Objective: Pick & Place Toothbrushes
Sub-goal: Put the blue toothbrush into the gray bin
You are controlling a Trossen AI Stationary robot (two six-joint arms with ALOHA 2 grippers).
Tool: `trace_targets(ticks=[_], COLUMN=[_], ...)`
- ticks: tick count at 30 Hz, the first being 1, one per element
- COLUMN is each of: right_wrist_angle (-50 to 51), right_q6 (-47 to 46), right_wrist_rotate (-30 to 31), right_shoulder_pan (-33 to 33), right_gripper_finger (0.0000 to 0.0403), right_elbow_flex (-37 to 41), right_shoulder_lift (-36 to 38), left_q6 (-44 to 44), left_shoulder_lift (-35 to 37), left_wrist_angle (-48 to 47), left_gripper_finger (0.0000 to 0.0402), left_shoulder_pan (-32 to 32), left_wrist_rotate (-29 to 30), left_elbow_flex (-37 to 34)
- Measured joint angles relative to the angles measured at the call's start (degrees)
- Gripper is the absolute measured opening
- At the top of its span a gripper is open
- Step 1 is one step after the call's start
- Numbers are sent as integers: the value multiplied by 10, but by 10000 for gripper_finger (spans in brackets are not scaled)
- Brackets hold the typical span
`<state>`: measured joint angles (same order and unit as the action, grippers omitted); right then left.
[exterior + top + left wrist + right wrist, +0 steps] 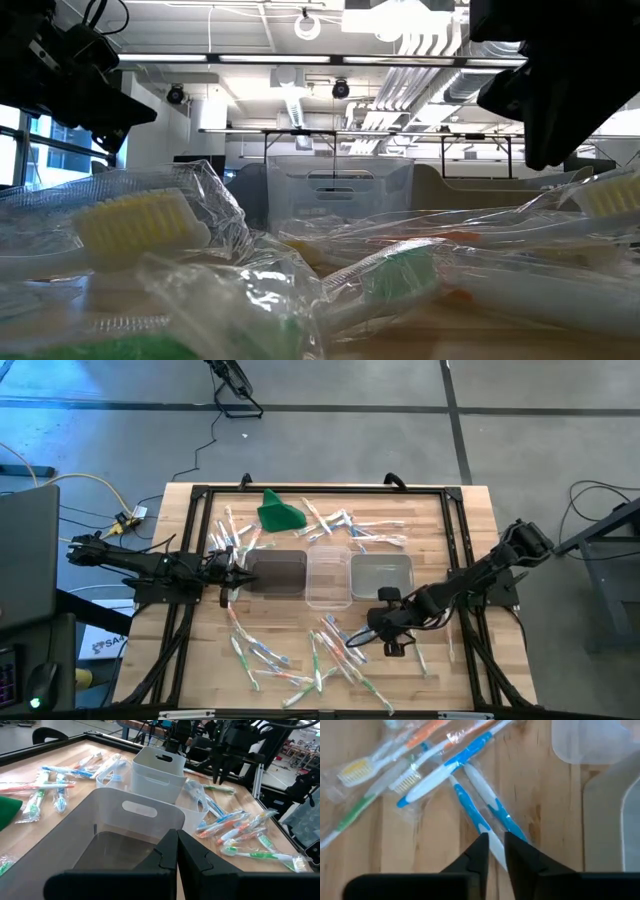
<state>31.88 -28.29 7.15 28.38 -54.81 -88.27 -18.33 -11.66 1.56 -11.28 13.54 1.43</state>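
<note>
blue-white toothbrushes (470, 810), plastic-wrapped

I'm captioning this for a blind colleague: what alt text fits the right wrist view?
The right hand hovers low over a wooden table, its fingers slightly parted astride a blue-and-white toothbrush. More wrapped toothbrushes lie beyond it, and clear tubs stand to one side.

Ceiling strip lights (300, 58) are glaring above me, and their light is glinting off the crinkled wrappers (215, 215) nearest the low camera, which are blurring badly. My table (450, 540) is sitting evenly lit, with only soft shadows.
</note>
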Motion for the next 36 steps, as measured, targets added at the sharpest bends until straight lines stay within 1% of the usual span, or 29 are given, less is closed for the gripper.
trace_targets(ticks=[4,7,11,15,22,26,30,36], right_wrist_angle=[0,0,4,5,-29,-49,-75,-82], right_q6=[11,14,15,15,0,-2,-2,0], right_wrist_rotate=[-24,-31,-29,-11,-11,3,4,4], right_shoulder_pan=[0,1,1,0,0,0,0,0], right_gripper_finger=[94,103,105,105,105,105,105,105], right_elbow_flex=[0,0,0,3,44,54,64,77], right_shoulder_lift=[0,-3,-4,-4,-3,-3,-3,-3], left_q6=[0,0,0,0,0,0,0,0], left_shoulder_lift=[0,0,0,0,0,0,0,0], left_wrist_angle=[0,0,0,0,0,0,0,0], left_gripper_finger=[0,0,0,0,0,0,0,0], left_shoulder_pan=[0,0,0,0,0,0,0,0], left_wrist_rotate=[0,0,0,0,0,0,0,0], left_elbow_flex=[0,0,0,0,0,0,0,0])
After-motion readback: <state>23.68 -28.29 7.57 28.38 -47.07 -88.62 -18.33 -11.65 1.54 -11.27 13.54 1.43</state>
